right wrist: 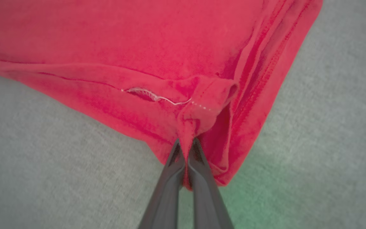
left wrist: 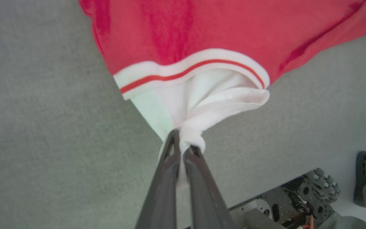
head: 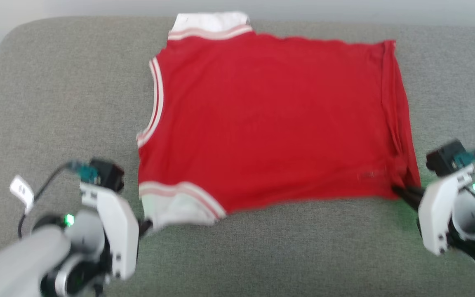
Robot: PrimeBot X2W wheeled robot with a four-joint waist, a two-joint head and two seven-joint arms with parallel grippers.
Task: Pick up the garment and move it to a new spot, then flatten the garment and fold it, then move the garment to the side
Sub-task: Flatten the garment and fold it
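Garment (head: 270, 119) lies spread on the grey cushion (head: 56, 82) in the head view; I judge I'm at the flattening step. Left wrist: left fingers (left wrist: 165, 178) are closed on the white sleeve (left wrist: 202, 95). Right wrist: right fingers (right wrist: 202, 178) pinch the red hem corner (right wrist: 199, 108). Next I'd want an even outward pull, then the fold.

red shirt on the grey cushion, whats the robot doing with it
The robot holds the garment, spread mostly flat on a grey padded surface, by its two near corners. The left gripper is shut on the white sleeve panel; the right gripper is shut on a red hem corner. It looks unfolded so far.
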